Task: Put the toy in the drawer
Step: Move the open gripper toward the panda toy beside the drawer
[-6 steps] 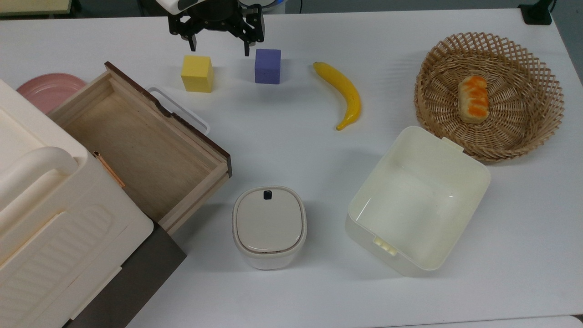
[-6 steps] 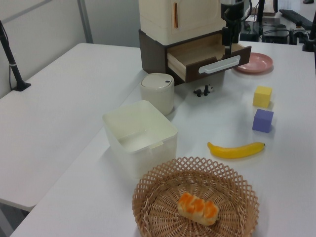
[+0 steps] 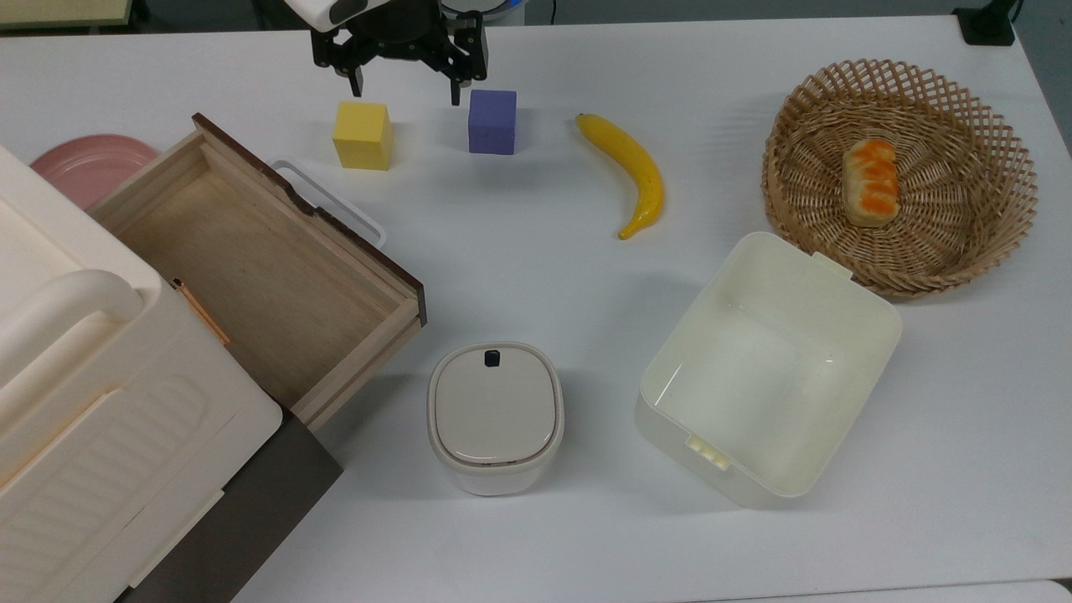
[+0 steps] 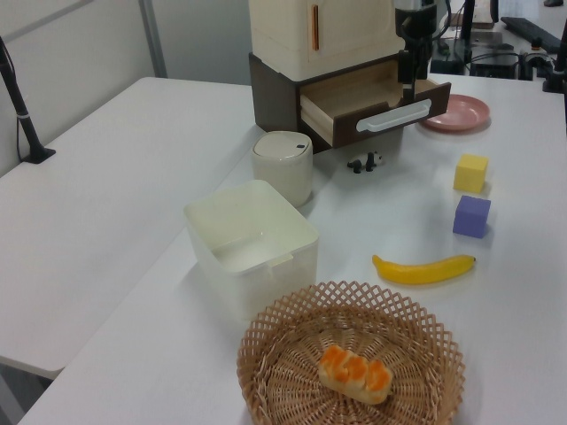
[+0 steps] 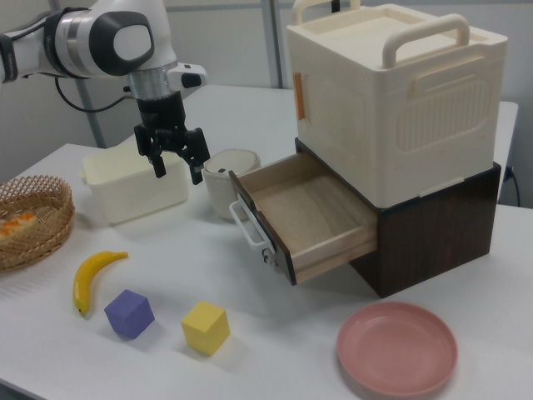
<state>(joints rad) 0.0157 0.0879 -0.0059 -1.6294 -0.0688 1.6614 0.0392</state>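
Panda figurine (image 4: 365, 163), tiny, black-and-white and glossy, sits on the white table (image 3: 536, 276) just in front of the drawer's (image 3: 251, 268) dark brown panel, below and well short of the claw (image 3: 405, 90). Since half a second ago the claw has held still; its fingers (image 5: 197, 175) are spread apart and empty, so the pickup is not yet begun. In the top view it hangs between the matte foam yellow cube (image 3: 362, 136) and purple cube (image 3: 492, 122). The drawer, pale raw wood with a white loop handle (image 4: 394, 116), stands open.
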